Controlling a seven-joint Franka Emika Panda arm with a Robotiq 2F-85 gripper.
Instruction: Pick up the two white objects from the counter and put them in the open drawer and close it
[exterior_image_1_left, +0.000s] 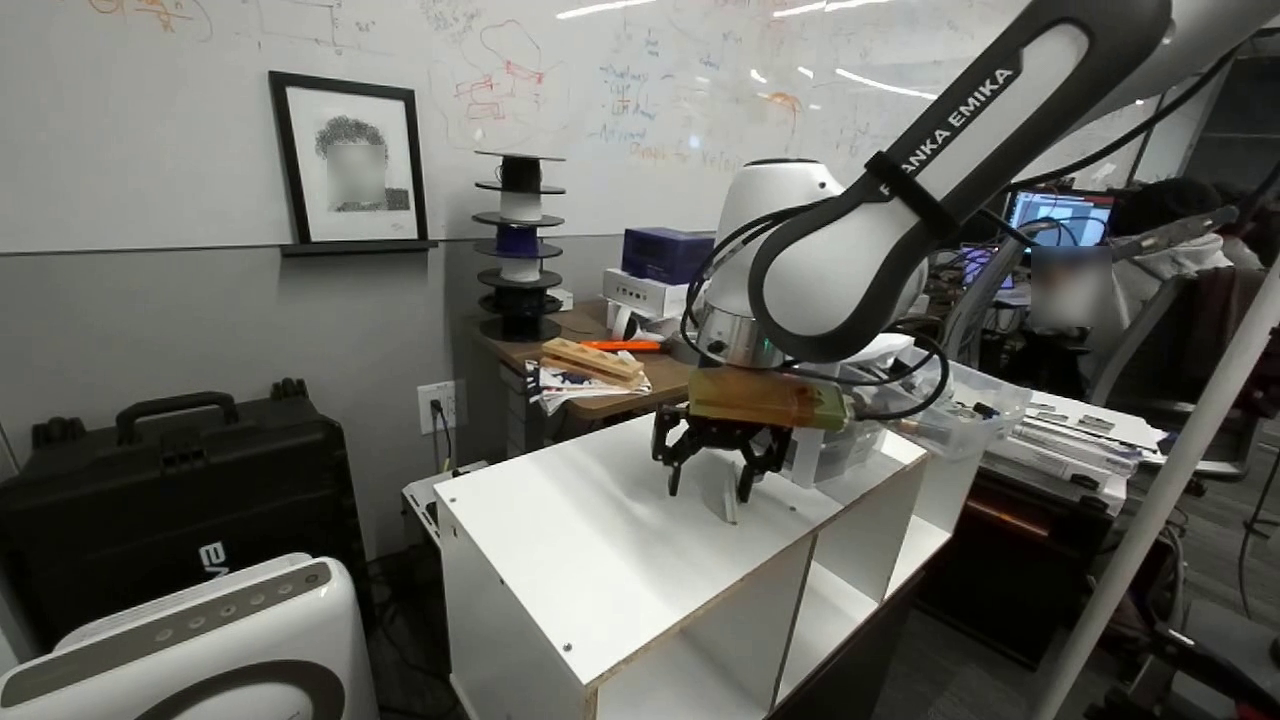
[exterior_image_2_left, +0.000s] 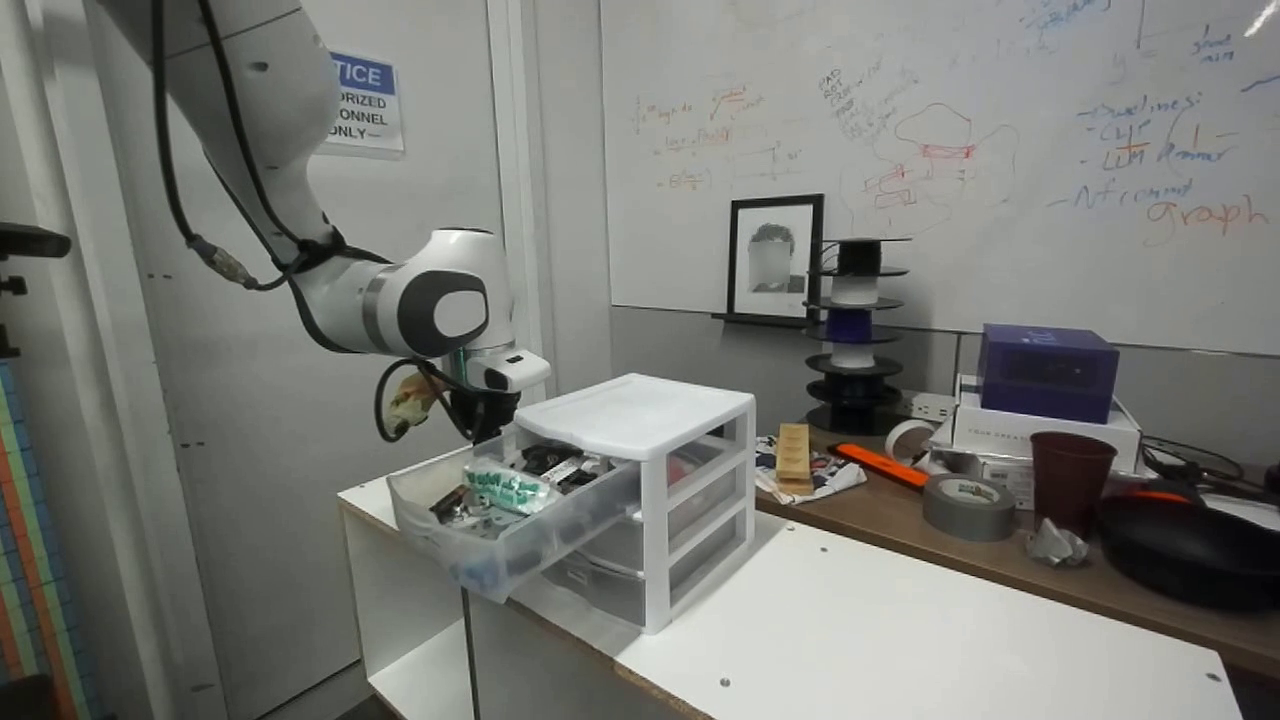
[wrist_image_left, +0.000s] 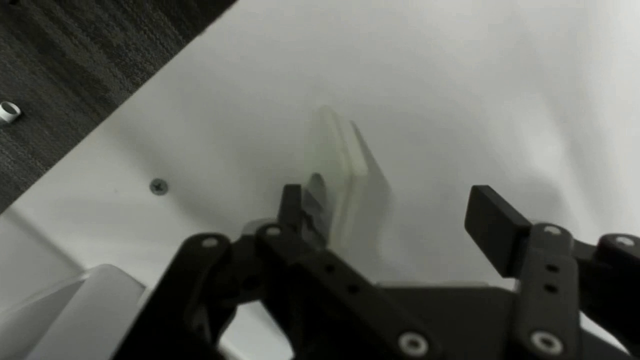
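Note:
The counter (exterior_image_1_left: 580, 550) is a white flat-topped cabinet, also in the wrist view (wrist_image_left: 450, 75). My gripper (exterior_image_1_left: 708, 494) is open low over it. In the wrist view its fingers (wrist_image_left: 392, 215) straddle a pale whitish slab-like thing (wrist_image_left: 345, 170) standing on edge, close to the left finger. It shows two parallel edges; I cannot tell if it is one or both white objects. It also shows in an exterior view (exterior_image_1_left: 731, 500). The translucent top drawer (exterior_image_2_left: 570, 535) is pulled out and full of packets. Its white unit (exterior_image_2_left: 640, 410) hides the gripper's fingers in that exterior view.
The drawer overhangs the counter's front edge. A wooden desk (exterior_image_2_left: 900, 505) behind bears tape (exterior_image_2_left: 968, 505), a dark red cup (exterior_image_2_left: 1072, 480), a black pan (exterior_image_2_left: 1190, 550) and boxes. A black case (exterior_image_1_left: 180, 490) and a white appliance (exterior_image_1_left: 210, 650) stand on the floor.

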